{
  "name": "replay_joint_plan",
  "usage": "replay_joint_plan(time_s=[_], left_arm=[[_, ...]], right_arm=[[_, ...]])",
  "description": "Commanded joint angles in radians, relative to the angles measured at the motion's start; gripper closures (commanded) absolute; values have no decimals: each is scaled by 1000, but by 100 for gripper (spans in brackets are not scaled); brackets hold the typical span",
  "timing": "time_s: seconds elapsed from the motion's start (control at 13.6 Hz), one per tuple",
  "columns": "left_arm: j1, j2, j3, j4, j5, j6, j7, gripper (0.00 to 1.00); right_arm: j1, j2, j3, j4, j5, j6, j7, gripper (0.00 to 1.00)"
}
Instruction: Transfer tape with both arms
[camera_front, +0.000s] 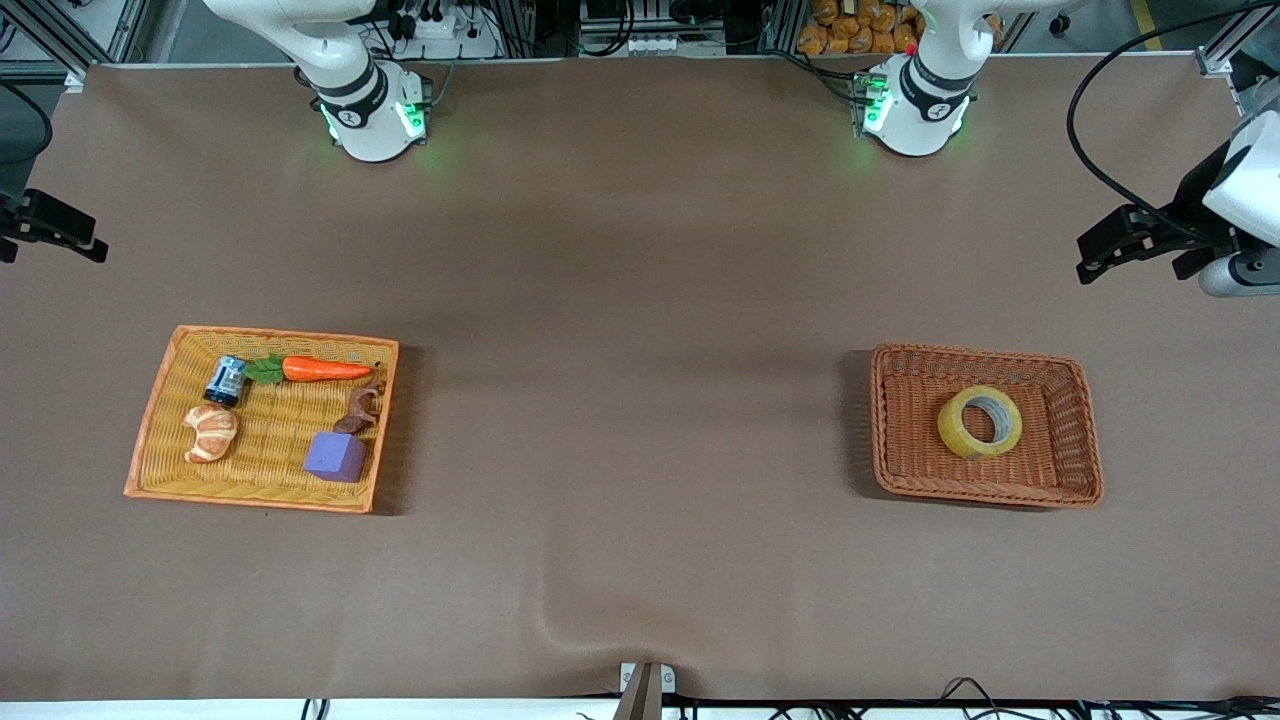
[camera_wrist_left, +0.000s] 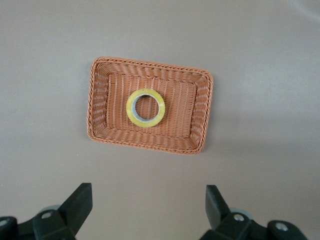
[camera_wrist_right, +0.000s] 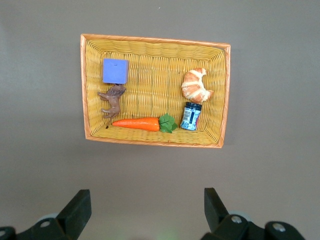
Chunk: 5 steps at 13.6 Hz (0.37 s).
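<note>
The tape (camera_front: 980, 422), a yellowish ring with a grey core, lies flat in the brown wicker basket (camera_front: 1085, 440) toward the left arm's end of the table. It also shows in the left wrist view (camera_wrist_left: 145, 108) inside that basket (camera_wrist_left: 200, 115). My left gripper (camera_front: 1095, 255) hangs high at that end of the table, open and empty (camera_wrist_left: 148, 190), apart from the tape. My right gripper (camera_front: 85, 240) hangs high at the right arm's end, open and empty (camera_wrist_right: 146, 193).
A yellow wicker tray (camera_front: 150, 440) toward the right arm's end holds a carrot (camera_front: 325, 369), a croissant (camera_front: 210, 432), a blue can (camera_front: 226, 380), a brown toy animal (camera_front: 362, 408) and a purple cube (camera_front: 336, 456). The right wrist view shows this tray (camera_wrist_right: 155, 47).
</note>
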Motion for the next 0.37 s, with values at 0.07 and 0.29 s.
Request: replay_joint_plan(time_s=[0.07, 0.29], left_arm=[[-7, -19, 23, -17, -25, -11, 50, 0], [-10, -14, 23, -14, -17, -11, 48, 0]], right_arm=[[-23, 6, 10, 9, 18, -7, -15, 0], [-29, 8, 10, 6, 18, -7, -21, 0]])
